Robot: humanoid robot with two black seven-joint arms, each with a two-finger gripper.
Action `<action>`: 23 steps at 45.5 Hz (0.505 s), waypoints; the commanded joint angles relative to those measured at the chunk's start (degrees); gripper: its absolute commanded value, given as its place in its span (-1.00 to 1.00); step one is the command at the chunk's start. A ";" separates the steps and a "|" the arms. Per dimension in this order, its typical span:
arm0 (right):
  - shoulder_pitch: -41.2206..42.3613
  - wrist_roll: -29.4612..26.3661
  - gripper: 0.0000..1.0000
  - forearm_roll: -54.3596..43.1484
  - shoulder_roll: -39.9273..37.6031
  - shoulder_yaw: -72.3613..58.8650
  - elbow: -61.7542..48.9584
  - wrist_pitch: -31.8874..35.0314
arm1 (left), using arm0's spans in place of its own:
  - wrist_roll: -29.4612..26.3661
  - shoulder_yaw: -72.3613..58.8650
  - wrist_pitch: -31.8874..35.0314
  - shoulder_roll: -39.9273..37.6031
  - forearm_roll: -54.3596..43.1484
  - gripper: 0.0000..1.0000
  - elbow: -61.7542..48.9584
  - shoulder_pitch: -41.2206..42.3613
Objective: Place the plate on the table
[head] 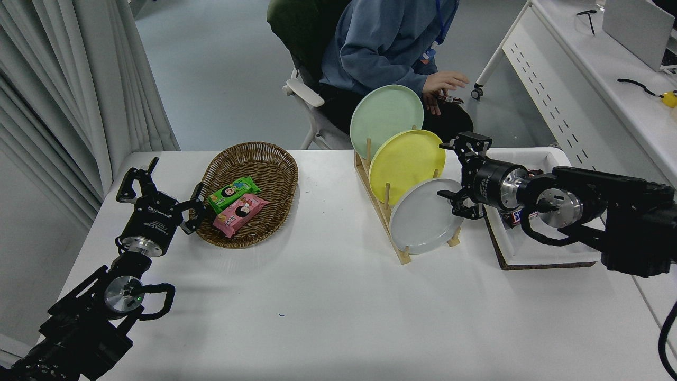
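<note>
The pale grey plate (423,218) stands on edge in the front slot of a wooden rack (389,222) on the white table (338,307). A yellow plate (404,161) and a pale green plate (386,119) stand behind it. My right gripper (456,172) is open, its fingers spread at the grey plate's upper right rim, one finger above it and one at its edge. My left gripper (158,185) is open and parked at the left, beside the basket.
A wicker basket (251,193) with two snack packs sits at the back left. A white tray (534,233) with a snack bar lies under my right arm. A person in a blue top sits behind the rack, a hand (443,83) raised.
</note>
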 commanded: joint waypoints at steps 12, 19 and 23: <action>-2.09 -3.02 0.78 0.49 1.08 4.76 -0.40 -3.04 | 0.07 -0.03 0.07 0.00 0.00 1.00 -0.05 0.00; -2.09 -5.13 0.68 0.57 1.25 4.93 -0.31 -4.36 | -0.01 -0.03 -0.02 0.00 0.00 1.00 -0.05 0.00; -2.27 -5.39 0.64 1.01 1.25 6.25 -0.14 -4.36 | -0.01 -0.03 -0.02 0.00 0.00 1.00 -0.05 0.00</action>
